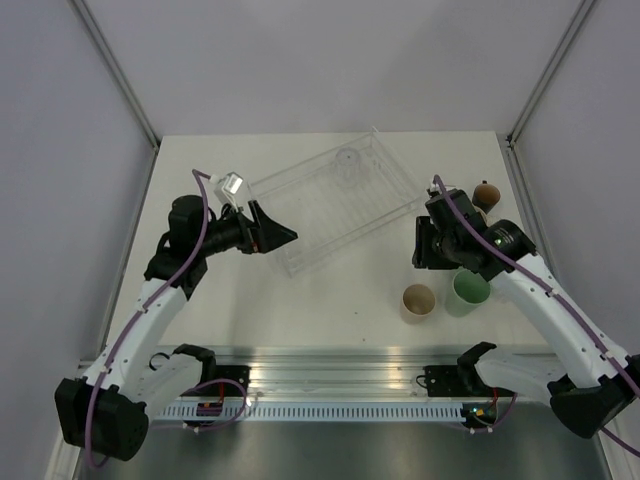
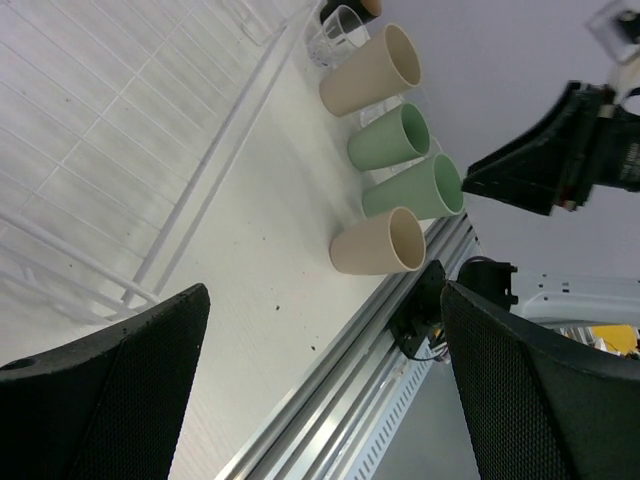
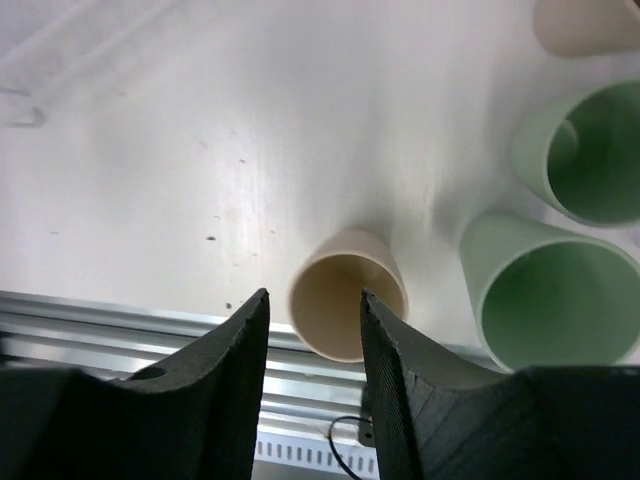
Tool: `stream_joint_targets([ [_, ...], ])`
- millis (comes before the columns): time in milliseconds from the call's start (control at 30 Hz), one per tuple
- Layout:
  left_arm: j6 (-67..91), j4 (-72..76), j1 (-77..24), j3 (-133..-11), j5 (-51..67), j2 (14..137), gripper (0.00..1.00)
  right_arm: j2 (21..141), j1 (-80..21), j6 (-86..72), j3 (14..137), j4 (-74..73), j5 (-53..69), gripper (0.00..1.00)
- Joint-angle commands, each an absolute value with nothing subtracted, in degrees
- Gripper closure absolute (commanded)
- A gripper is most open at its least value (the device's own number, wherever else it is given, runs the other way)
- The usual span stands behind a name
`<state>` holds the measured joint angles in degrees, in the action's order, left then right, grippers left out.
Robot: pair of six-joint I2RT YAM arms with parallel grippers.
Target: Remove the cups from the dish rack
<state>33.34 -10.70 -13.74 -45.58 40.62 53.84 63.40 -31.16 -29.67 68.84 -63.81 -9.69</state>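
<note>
From above and behind the arms, the dish rack [image 1: 335, 205] lies askew mid-table [image 1: 250, 320], its long side running from 8 to 2 o'clock. The left gripper [image 1: 285, 236] hangs just beside the rack's 8 o'clock rail, and from up here I cannot tell how its fingers stand; the right gripper [image 1: 425, 258] is off the rack's 4 o'clock corner, clear of it. At 6 o'clock below the right gripper stands a near beige cup [image 1: 418, 300], mouth up, with a green cup [image 1: 468, 292] just beside it at 3 o'clock; a small dark brown cup [image 1: 487, 193] sits at the arm's 1 o'clock.

Through the left wrist camera, that gripper's two black fingers [image 2: 110, 390] are spread wide with only bare table between them. The rack's white wires fill the 10 o'clock corner; outside its rail, a close row of cups runs toward 12 o'clock: the near beige cup, the green cup, a second green cup [image 2: 392, 138], a far beige cup [image 2: 375, 68] and a clear cup [image 2: 335, 35].

Through the right wrist camera, looking down at a slant, its fingers [image 3: 230, 400] are parted and pinch nothing; the near beige cup's open mouth shows in the gap between their tips. The green cup is at 3 o'clock, and the second green cup and the far beige cup are at 1 o'clock; all of them stand on the table, out of the rack.
</note>
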Motion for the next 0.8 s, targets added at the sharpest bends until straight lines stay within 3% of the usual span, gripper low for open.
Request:
stream_joint_targets([
  [0, 33.8, -4.5, -14.2, -48.5, 36.8, 58.5, 0.0, 63.3, -31.1, -27.3, 70.6, -56.9, -5.7, 0.52],
  [200, 30.1, -1.0, -19.2, -61.6, 20.7, 77.1, 0.0, 60.4, -31.0, -24.3, 66.6, -46.9, -2.1, 0.41],
  [467, 23.6, -6.3, -28.8, -88.3, -4.9, 100.3, 0.0, 56.7, -31.0, -24.4, 63.5, -46.3, -1.7, 0.34],
  [767, 18.9, -21.9, -32.1, -121.7, -16.0, 125.5, 0.0, 54.8, -31.0, -22.5, 62.2, -47.4, -2.3, 0.24],
])
